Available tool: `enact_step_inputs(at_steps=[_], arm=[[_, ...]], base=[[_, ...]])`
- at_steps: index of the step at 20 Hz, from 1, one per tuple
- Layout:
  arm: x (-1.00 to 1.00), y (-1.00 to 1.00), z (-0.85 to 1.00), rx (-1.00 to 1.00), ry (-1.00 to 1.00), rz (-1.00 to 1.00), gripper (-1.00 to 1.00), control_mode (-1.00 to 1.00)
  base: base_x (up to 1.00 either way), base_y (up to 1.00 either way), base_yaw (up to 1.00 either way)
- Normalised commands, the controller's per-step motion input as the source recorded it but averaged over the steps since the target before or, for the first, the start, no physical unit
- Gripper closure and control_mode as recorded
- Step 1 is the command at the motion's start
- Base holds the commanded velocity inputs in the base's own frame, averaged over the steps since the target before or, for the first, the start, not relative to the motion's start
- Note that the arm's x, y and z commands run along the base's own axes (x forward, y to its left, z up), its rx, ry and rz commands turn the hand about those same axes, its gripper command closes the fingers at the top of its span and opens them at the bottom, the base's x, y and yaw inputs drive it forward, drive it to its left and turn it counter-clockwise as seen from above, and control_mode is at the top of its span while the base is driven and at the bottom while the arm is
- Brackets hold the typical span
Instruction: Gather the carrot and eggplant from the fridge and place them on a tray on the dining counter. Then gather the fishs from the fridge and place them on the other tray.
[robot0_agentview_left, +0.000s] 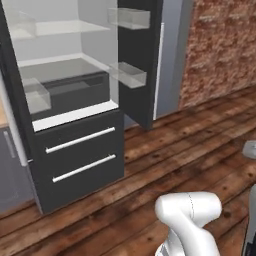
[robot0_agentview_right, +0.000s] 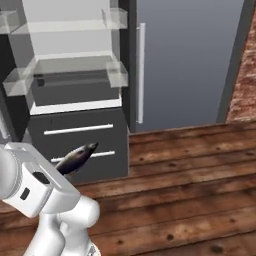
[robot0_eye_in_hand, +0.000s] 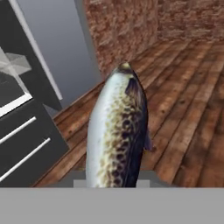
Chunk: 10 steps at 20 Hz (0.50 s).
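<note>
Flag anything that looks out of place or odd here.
The fridge stands with its upper doors wide open and its shelves bare, while the gripper holds a fish out over the wooden floor. Nothing looks spilled or damaged.

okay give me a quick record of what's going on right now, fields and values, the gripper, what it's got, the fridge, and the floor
gripper: shut on the fish, fish pointing away from the hand
fish: silvery with dark speckles, held above the floor, also seen in front of the drawers in the right base view
fridge: upper doors open, shelves and door bins look bare, both drawers closed
floor: wood planks
wall: red brick, right of the fridge
</note>
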Motion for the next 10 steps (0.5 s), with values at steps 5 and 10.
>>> enact_step_inputs(at_steps=[5,10], arm=[[0.0,0.0,0.0,0.0,0.0,0.0,1.0,1.0],[0.0,0.0,0.0,0.0,0.0,0.0,1.0,1.0]], base=[[0.28,-0.46,-0.49],[0.36,-0.63,-0.43]])
